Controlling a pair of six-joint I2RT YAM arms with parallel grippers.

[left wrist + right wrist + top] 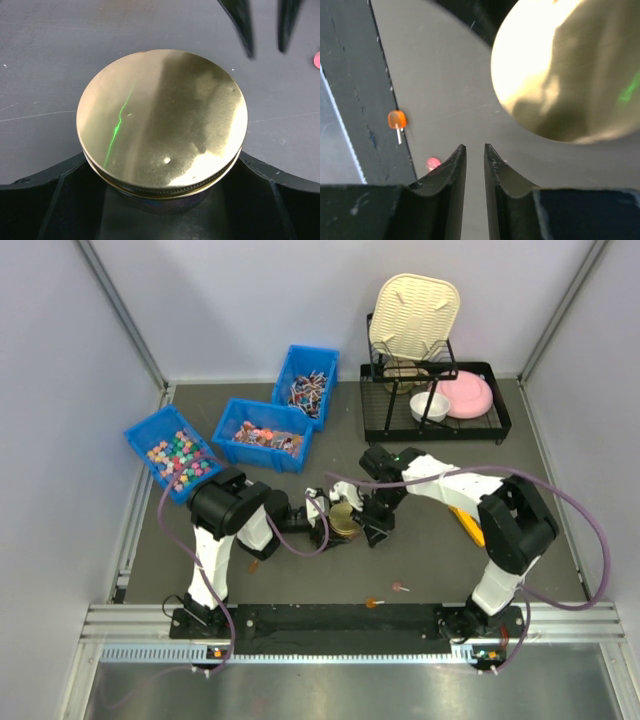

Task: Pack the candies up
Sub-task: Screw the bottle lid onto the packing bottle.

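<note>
The candies point(264, 434), tiny wrapped sweets mostly red, orange and pink, fill the middle blue bin point(228, 440). A jar with a gold lid point(345, 521) point(162, 120) point(570, 70) stands mid-table. My left gripper point(333, 522) point(162, 162) has its jaws spread wide against the jar's sides below the lid. My right gripper point(378, 528) point(475, 148) hovers just right of the jar, its fingers a narrow slit apart with only bare table between them. Its fingertips point(244, 30) show at the top right of the left wrist view.
A left blue bin point(150, 435) holds pastel cubes and a back bin point(292, 365) holds stick sweets. A black dish rack point(500, 425) carries a pink plate and white bowl. A yellow scoop point(468, 526) lies under the right arm. Loose pink point(400, 588) point(433, 163) and orange point(372, 602) point(396, 120) sweets lie near the front rail.
</note>
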